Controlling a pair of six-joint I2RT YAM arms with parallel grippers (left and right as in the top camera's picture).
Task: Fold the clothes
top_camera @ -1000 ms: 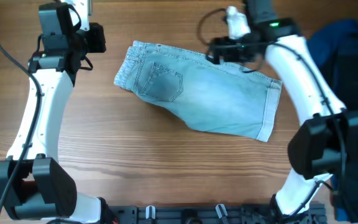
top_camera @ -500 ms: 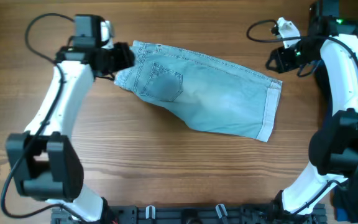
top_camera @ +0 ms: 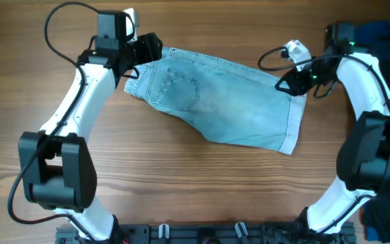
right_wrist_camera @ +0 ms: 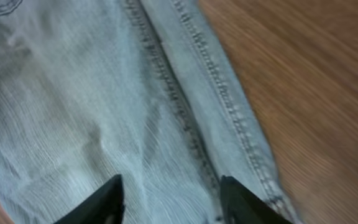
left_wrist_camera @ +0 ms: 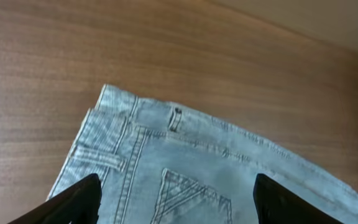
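Wood table [top_camera: 181,183], left arm [top_camera: 80,88], right arm [top_camera: 367,74] arched over shorts [top_camera: 229,108]

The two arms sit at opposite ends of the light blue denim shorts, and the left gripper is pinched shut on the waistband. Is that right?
Not quite. The left gripper is open: the left wrist view shows its fingers spread wide over the waistband of the shorts, not pinching it. The rest holds.
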